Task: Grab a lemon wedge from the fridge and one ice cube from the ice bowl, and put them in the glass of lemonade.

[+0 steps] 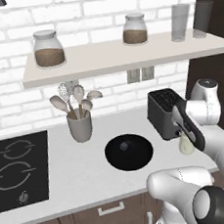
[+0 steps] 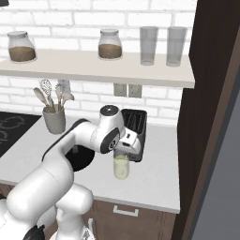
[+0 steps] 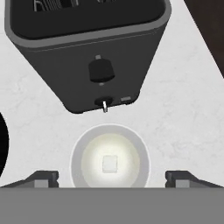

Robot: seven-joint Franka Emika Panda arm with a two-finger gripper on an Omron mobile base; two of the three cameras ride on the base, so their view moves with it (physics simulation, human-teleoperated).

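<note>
Pale yellowish liquid is filling the glass of lemonade (image 3: 110,156), which is standing on the white counter (image 3: 183,109) directly beneath the hand (image 3: 112,177). A small square ice cube (image 3: 109,163) is floating at the middle of the drink. Released and spread wide, the hand is holding nothing, its fingertips (image 3: 41,178) sitting either side of the glass rim. Just beyond the glass, the black toaster (image 3: 87,48) is standing. Off to one side of the hand, the ice bowl (image 1: 129,152) is resting.

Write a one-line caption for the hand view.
Open gripper above the glass of lemonade, an ice cube floating inside, the black toaster just beyond.
</note>
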